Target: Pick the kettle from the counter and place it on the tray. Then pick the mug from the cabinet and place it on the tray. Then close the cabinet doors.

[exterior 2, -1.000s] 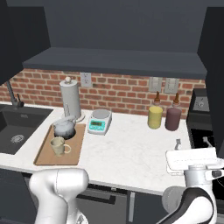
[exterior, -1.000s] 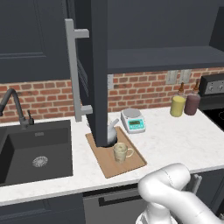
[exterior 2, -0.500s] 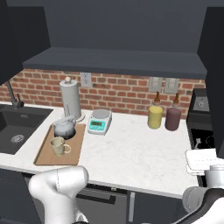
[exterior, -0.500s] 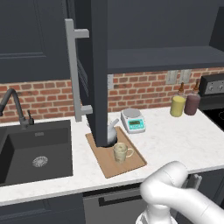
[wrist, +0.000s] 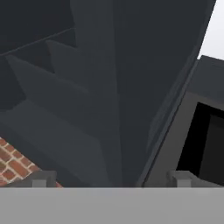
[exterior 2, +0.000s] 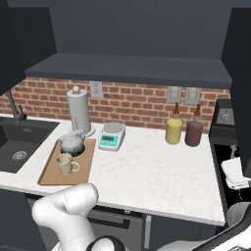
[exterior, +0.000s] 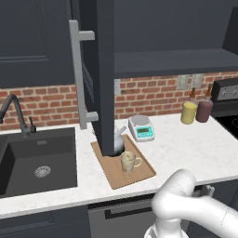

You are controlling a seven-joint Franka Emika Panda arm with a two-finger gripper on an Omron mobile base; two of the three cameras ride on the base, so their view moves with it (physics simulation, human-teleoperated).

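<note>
The two-finger gripper (wrist: 111, 178), seen in the hand view, has its dark tips spread wide with nothing between them, and it faces the dark charcoal underside and side panels of the wall cabinet (wrist: 100, 87), probably lining up to push a door shut. Out on the white marbled counter (exterior 2: 147, 166), the flat light brown wooden tray (exterior 2: 49, 171) lies left of centre just right of the black sink (exterior: 37, 162); it carries the squat mottled grey kettle (exterior 2: 72, 143) at its far end and the small beige speckled mug (exterior 2: 65, 164) just nearer, so both placements look complete. The tall charcoal cabinet door (exterior: 100, 74) with its grey bar handle (exterior: 80, 79) stands open edge-on above the tray, half hiding the kettle from the left. Compared with a second ago, the arm has swung lower and farther right; kettle, mug and door are unmoved.
</note>
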